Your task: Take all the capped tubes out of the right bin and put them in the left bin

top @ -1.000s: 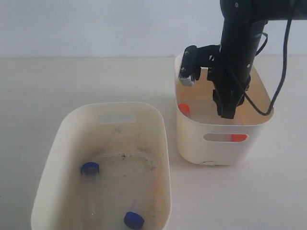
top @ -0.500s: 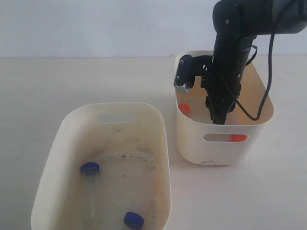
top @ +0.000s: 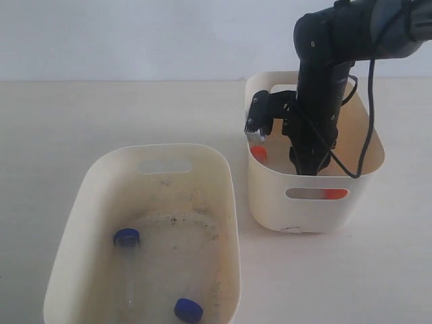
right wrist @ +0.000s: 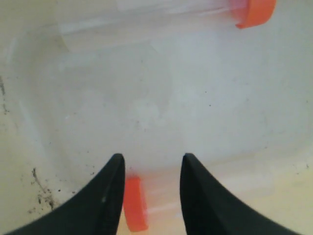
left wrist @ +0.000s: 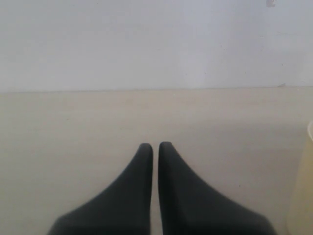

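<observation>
The right gripper [right wrist: 152,157] hangs inside the right bin [top: 270,202], jaws partly apart close over an orange-capped tube [right wrist: 134,203], with a second orange-capped tube [right wrist: 146,22] nearby, while two blue-capped tubes [top: 127,237] [top: 188,309] lie in the left bin [top: 74,243] and the left gripper [left wrist: 155,147] holds its jaws almost together above the surface [left wrist: 73,122].

The right pincer [right wrist: 152,157] partly hides an orange-capped tube [right wrist: 135,203] beneath it.
</observation>
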